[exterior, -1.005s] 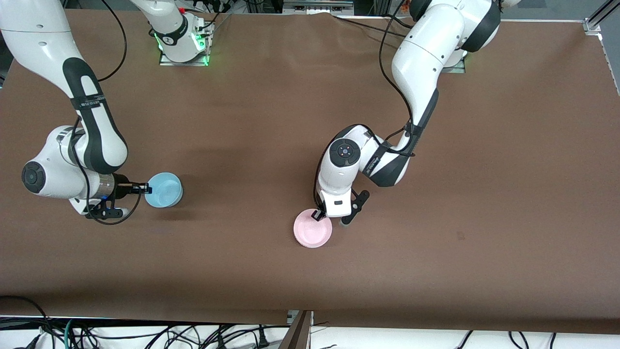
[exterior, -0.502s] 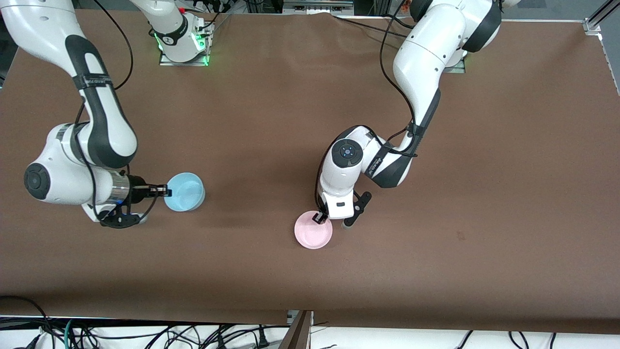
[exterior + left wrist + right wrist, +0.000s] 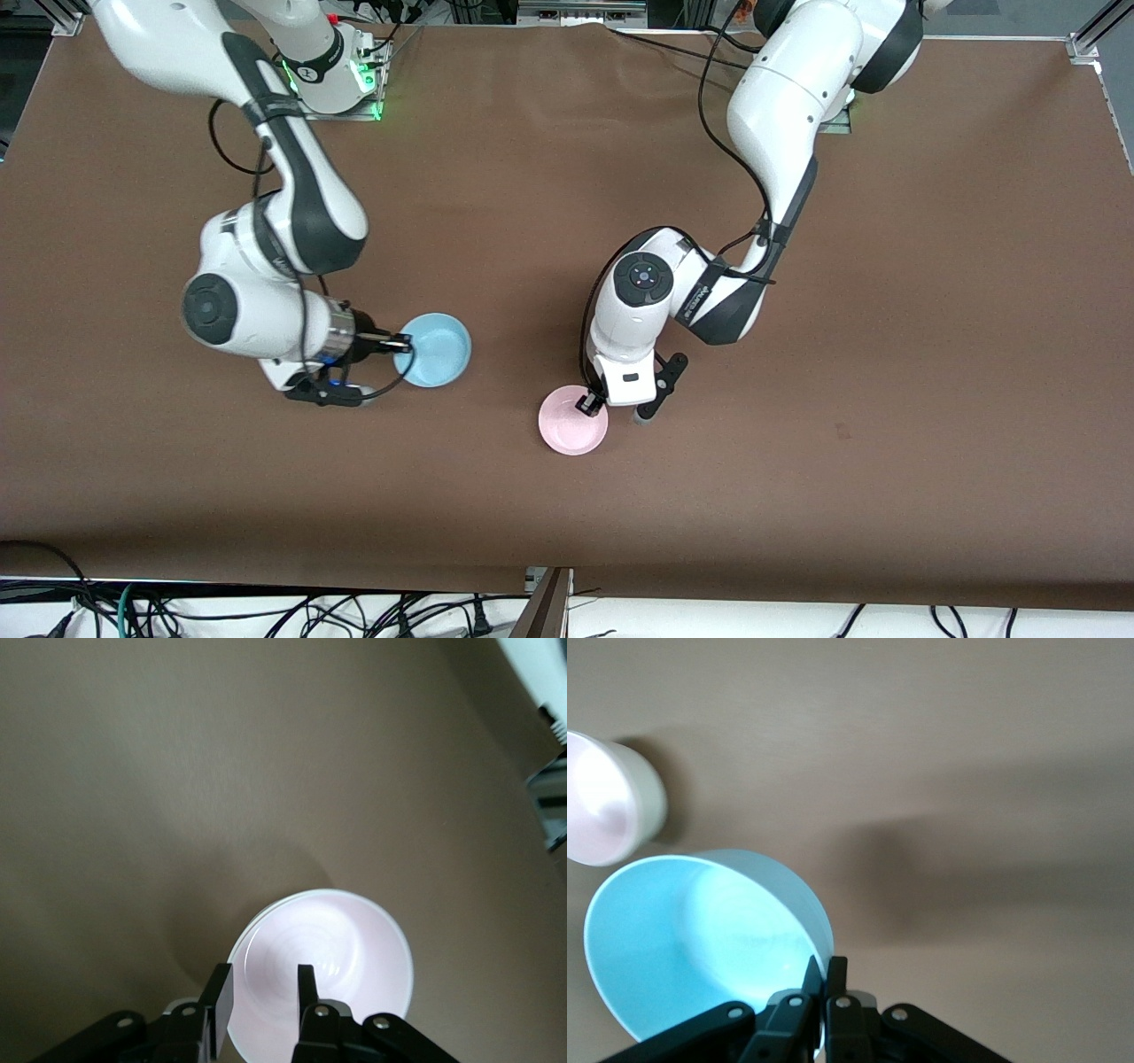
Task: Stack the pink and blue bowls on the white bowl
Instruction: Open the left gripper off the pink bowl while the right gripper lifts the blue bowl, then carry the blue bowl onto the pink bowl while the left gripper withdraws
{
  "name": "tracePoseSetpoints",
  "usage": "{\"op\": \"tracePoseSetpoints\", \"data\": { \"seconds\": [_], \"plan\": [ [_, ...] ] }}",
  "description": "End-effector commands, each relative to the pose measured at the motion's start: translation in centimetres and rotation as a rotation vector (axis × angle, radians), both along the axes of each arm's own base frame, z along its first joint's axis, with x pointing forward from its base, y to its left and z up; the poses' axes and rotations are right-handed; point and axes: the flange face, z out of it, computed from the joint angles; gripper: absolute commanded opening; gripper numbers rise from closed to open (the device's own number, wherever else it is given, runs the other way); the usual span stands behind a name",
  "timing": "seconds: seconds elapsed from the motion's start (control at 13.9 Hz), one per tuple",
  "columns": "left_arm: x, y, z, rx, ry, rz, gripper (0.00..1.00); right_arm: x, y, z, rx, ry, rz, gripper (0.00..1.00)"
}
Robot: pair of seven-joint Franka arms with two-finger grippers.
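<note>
Here, the pink bowl [image 3: 571, 430] sits low in the centre of the front view. In the right wrist view a pale wall shows under its rim, which is probably the white bowl [image 3: 651, 806]. If so, the first stacking step looks done, though the front view hides the white bowl entirely. The left hand [image 3: 588, 404] stands at the upper edge of the pink bowl. Its fingers [image 3: 306, 988] are set apart, one inside the rim and one outside, with pink surface visible in the gap, so it appears to have let go rather than to be gripping.

The blue bowl [image 3: 436, 351] is not yet stacked. It appears slightly higher in the front view than the pink bowl, well apart from it, toward the right arm's end of the desk [image 3: 886, 354]. The right hand [image 3: 399, 341] pinches its rim on the side turned away from the pink bowl, its fingers pressed together on the thin wall, and the bowl tilts in that grip.

What remains, by this reading, is to bring the blue bowl over the pink one, set it inside and release it. The left hand probably has to clear the rim first.
</note>
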Motion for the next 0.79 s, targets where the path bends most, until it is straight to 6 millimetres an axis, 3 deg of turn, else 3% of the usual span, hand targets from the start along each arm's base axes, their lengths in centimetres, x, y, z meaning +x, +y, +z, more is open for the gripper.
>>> {"op": "tracePoseSetpoints", "data": {
  "seconds": [0.0, 0.14, 0.36, 0.5, 0.72],
  "plan": [
    [1.3, 2.3, 6.3, 0.013, 0.027, 0.008, 0.34, 1.8, 3.6, -0.6, 0.02, -0.037, -0.089, 0.0],
    [2.0, 4.8, 10.2, 0.015, 0.06, -0.021, 0.34, 1.9, 6.4, -1.6, 0.036, -0.073, -0.114, 0.0],
    [3.4, 12.1, 18.0, -0.017, 0.087, -0.069, 0.34, 2.0, 9.4, -3.4, 0.069, -0.133, -0.157, 0.0],
    [3.5, 18.4, 23.2, -0.028, 0.105, -0.131, 0.34, 2.2, 11.1, -4.4, 0.084, -0.15, -0.168, 0.0],
    [2.7, 27.7, 28.0, 0.021, 0.141, -0.298, 0.34, 2.7, 12.5, -4.6, 0.103, -0.165, -0.182, 0.0]
  ]
}}
